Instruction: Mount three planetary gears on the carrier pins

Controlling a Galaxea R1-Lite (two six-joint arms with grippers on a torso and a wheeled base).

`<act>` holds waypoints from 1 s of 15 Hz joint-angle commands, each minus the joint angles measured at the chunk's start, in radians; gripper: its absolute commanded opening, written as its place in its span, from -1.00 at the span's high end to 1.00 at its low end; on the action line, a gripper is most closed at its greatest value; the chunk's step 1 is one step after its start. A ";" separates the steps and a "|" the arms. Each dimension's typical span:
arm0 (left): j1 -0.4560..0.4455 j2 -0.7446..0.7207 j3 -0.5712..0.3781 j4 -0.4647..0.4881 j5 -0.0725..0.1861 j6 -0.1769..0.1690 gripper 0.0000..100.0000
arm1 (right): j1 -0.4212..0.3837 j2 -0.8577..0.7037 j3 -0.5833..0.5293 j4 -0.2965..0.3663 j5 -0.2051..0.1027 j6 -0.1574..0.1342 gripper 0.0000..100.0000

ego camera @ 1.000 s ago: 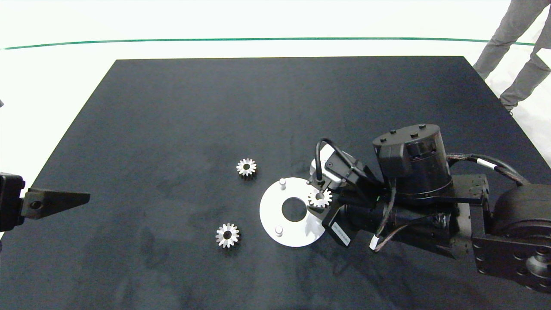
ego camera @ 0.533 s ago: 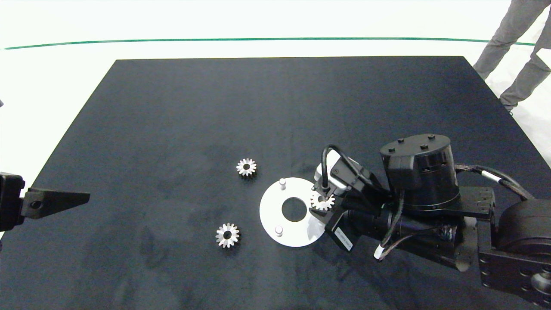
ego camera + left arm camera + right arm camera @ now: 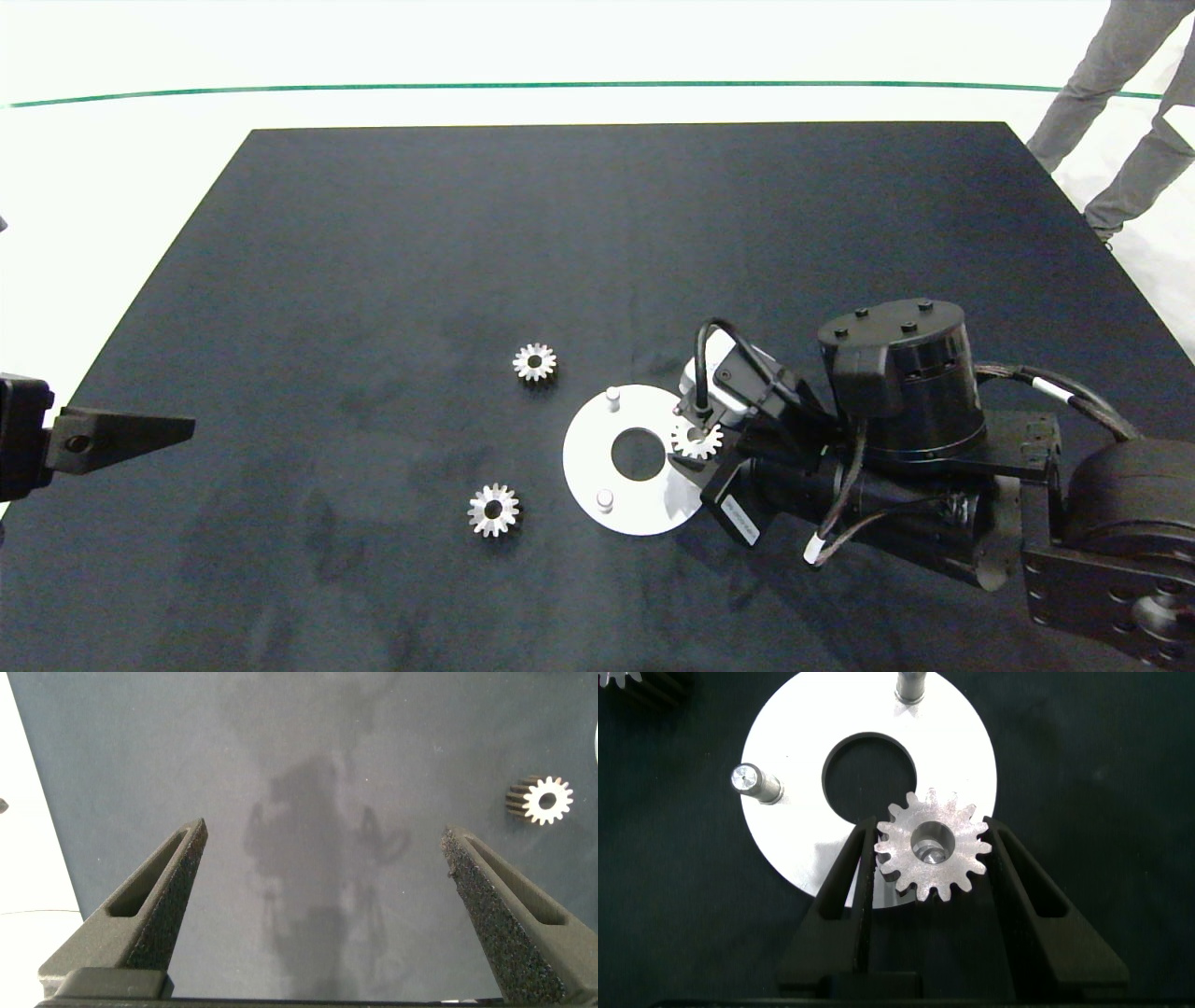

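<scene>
You are seating the first of three gears. Your right gripper (image 3: 932, 854) is clamping one planetary gear (image 3: 932, 851) over the white carrier disc (image 3: 588, 467), at the pin nearest that arm. Two pins (image 3: 612, 398) (image 3: 605, 500) are standing bare. Two gears (image 3: 534, 362) (image 3: 493, 510) are lying on the black table (image 3: 373, 280). Next, likely line bore over pin, then lower. Your left gripper (image 3: 322, 905) is idling at the table's edge, fingers spread apart.

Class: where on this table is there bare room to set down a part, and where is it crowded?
Free: the table's far half beyond the upper gear, and the strip by the left gripper. Crowded: around the white disc and right gripper.
</scene>
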 commanded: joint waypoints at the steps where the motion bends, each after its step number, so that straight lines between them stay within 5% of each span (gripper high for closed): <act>1: 0.000 -0.001 -0.001 0.003 0.000 0.000 -1.00 | -0.001 0.010 0.000 -0.018 -0.002 -0.003 0.62; 15: 0.000 -0.001 0.001 0.003 0.000 0.000 -1.00 | -0.004 0.006 0.029 -0.050 -0.012 -0.003 0.62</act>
